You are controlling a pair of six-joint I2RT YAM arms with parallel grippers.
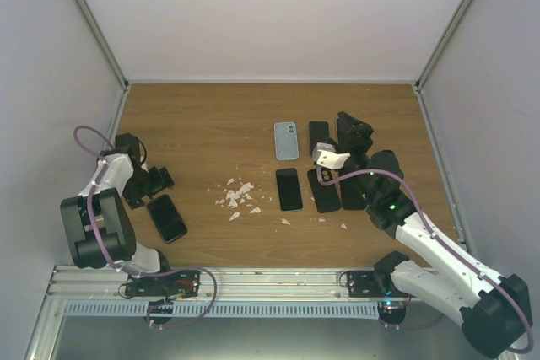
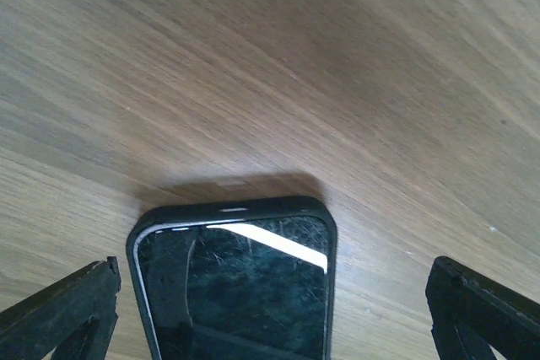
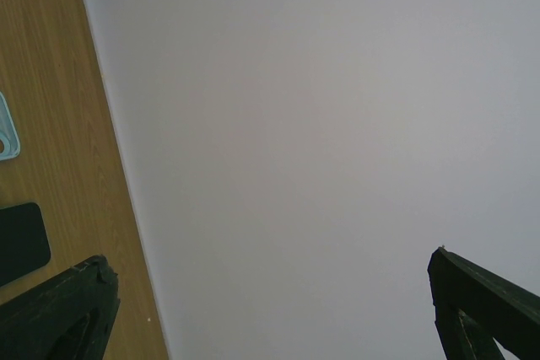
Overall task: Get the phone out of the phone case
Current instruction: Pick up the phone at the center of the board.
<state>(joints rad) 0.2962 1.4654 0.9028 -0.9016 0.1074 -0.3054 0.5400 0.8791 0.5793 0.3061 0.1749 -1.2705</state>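
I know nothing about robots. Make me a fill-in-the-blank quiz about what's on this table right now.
The cased phone by the left gripper lies screen ____. The odd-coloured case is light ____. The right gripper faces a bare white ____.
Missing words: up; blue; wall.

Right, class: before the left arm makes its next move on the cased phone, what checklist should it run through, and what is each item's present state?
1. Left end effector open: ok.
2. Cased phone lying between its fingers: ok, though they are not touching it.
3. Phone seated in the black case, rim showing around the screen: ok.
4. Right end effector placed to help at the phone: not ok; it is open but faces the wall, across the table.
5. White scraps clear of the phone: ok.
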